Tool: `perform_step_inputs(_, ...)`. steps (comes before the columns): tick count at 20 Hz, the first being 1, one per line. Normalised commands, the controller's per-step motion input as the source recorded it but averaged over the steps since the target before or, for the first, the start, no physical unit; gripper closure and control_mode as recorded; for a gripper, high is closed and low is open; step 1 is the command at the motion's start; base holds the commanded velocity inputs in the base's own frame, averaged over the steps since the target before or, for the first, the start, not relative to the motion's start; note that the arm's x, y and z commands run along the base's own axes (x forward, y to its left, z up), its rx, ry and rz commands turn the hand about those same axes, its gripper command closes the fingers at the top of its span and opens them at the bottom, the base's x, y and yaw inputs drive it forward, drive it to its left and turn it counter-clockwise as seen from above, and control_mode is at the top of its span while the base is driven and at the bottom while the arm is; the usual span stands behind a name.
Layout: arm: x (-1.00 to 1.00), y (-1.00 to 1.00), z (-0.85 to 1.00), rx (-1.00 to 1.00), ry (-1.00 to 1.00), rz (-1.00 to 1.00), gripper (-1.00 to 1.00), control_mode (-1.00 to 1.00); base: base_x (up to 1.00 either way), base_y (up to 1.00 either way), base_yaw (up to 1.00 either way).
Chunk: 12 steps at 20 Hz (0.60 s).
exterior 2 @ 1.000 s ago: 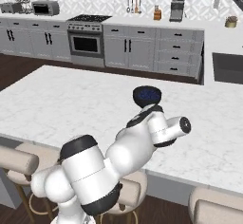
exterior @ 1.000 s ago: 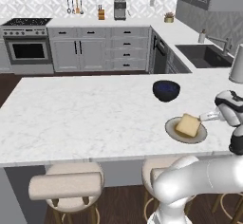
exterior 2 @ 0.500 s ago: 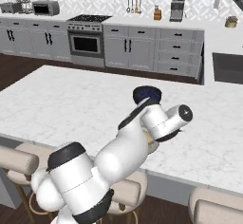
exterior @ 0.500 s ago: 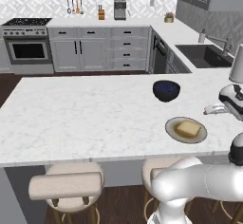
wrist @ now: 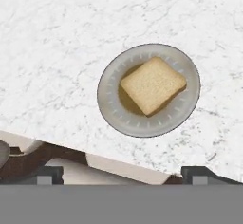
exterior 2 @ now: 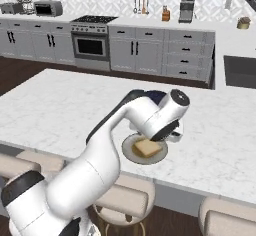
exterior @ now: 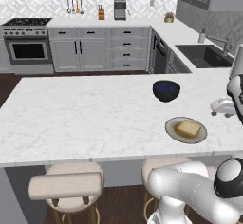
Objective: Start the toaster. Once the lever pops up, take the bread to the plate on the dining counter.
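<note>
On the plate (wrist: 111, 105) lies your bread (wrist: 152, 84), flat and a touch askew, its corners inside the low rim, no finger touching it. You see it again from the left base view, bread (exterior: 188, 128) on plate (exterior: 172, 127), near the front edge of the bench (exterior: 85, 118) and well to its right. I judge the slice light, stiff at the crust, soft and crumbly in the middle, and not slippery; if you had to lift it again, you would take it across two opposite crust edges with a gentle squeeze. Your tool (wrist: 122, 174) hangs above it with its tips spread wide apart, holding nothing. Just beyond the plate sits the dark blue bowl (exterior: 166, 89), apart from it. From the look of things, the carrying step is done.
</note>
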Motion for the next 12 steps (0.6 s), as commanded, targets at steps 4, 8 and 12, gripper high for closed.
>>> perform_step_inputs(4,-0.89,1.00,0.21,-0.10,0.22,-0.09,-1.00,-1.00,0.00,0.00,0.00)
perform_step_inputs(8,-0.36,1.00,0.19,-0.17,0.13,-0.02,-1.00,-1.00,0.00,0.00,0.00)
perform_step_inputs(12,-0.01,1.00,0.31,-0.17,0.06,0.00,-1.00,-1.00,0.00,0.00,0.00)
